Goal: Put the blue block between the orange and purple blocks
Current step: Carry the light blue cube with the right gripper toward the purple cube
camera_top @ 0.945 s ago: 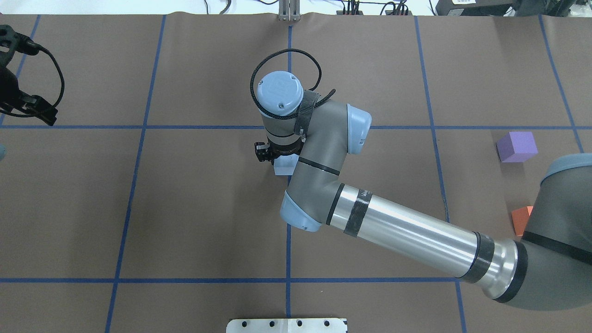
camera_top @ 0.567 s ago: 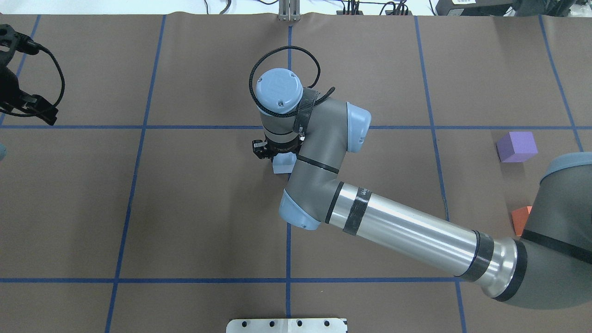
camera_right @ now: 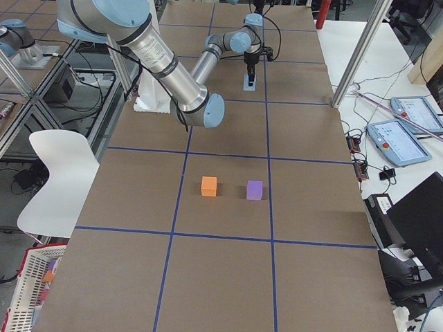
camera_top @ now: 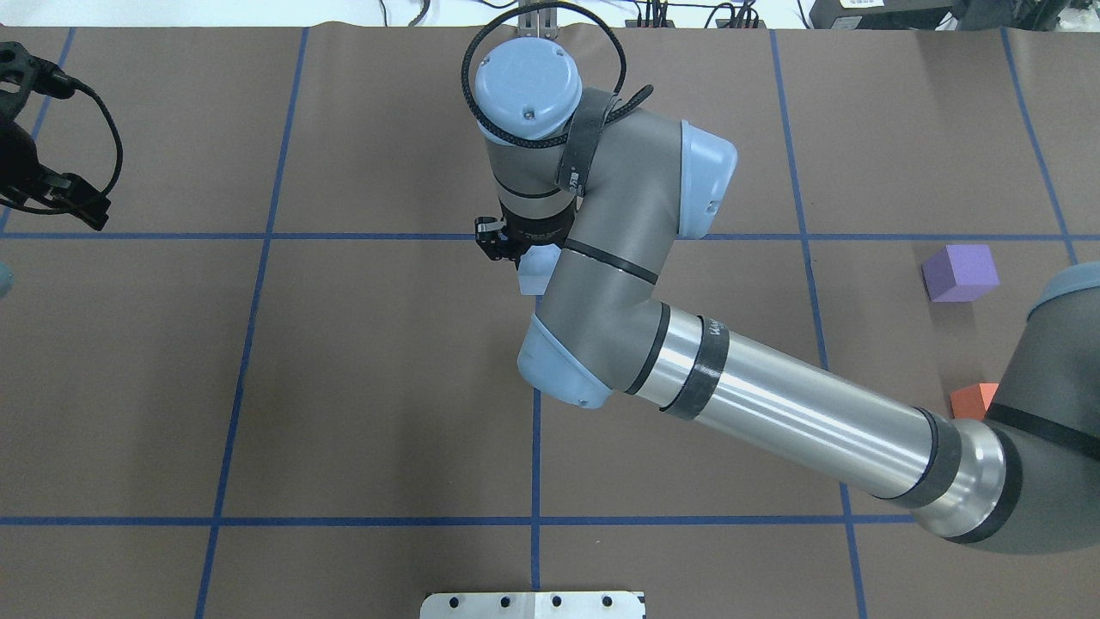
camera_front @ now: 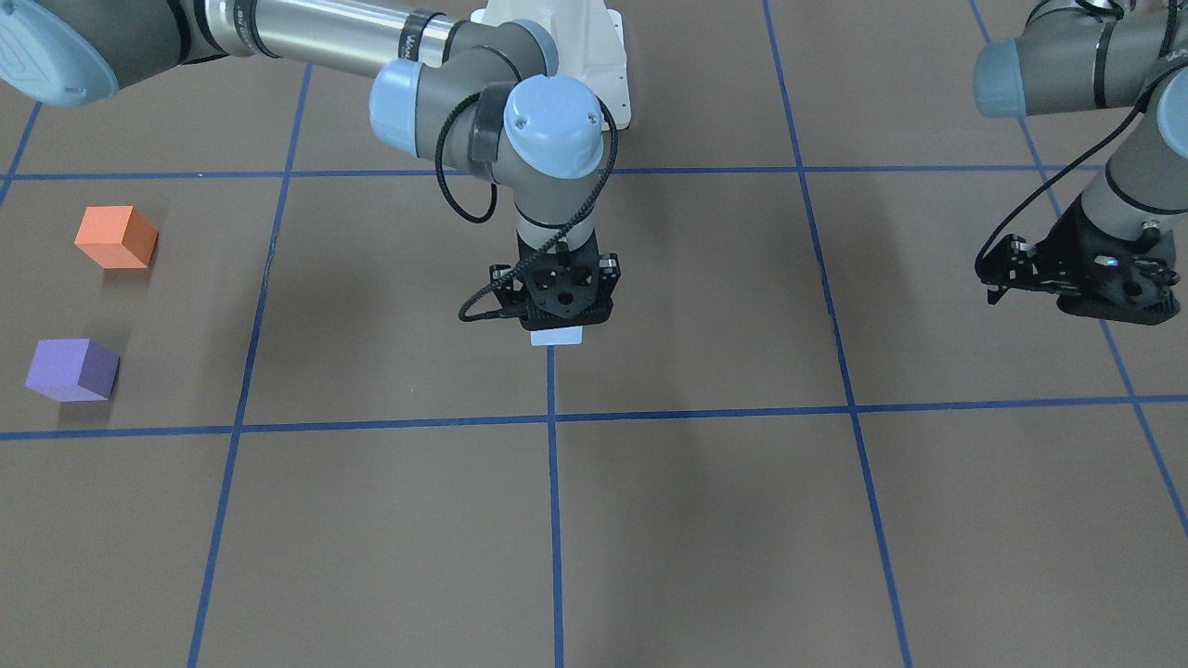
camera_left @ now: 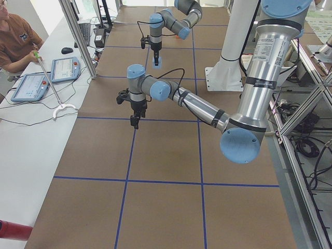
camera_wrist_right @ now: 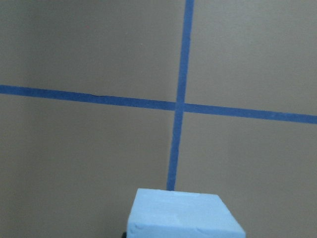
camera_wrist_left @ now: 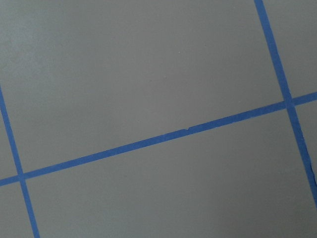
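Right gripper (camera_front: pixel 558 320) clenched on the blue block (camera_front: pixel 557 338), which appears to hang clear of the table, well apart from the orange block (camera_front: pixel 115 237); the purple block (camera_front: pixel 71 369) lies near the orange one. The blue block is probably light, slightly soft foam: grip opposite flat faces, squeezing moderately. Left gripper (camera_front: pixel 1077 283): open and empty.

surface (camera_top: pixel 344 387): brown, gridded with blue tape (camera_top: pixel 258 236)
chair (camera_right: pixel 59 173): white, nine o'clock off the surface, exterior right view
operator (camera_left: pixel 15 39): brown shirt, ten o'clock, exterior left view
tablets (camera_left: pixel 65 69): just beside the operator
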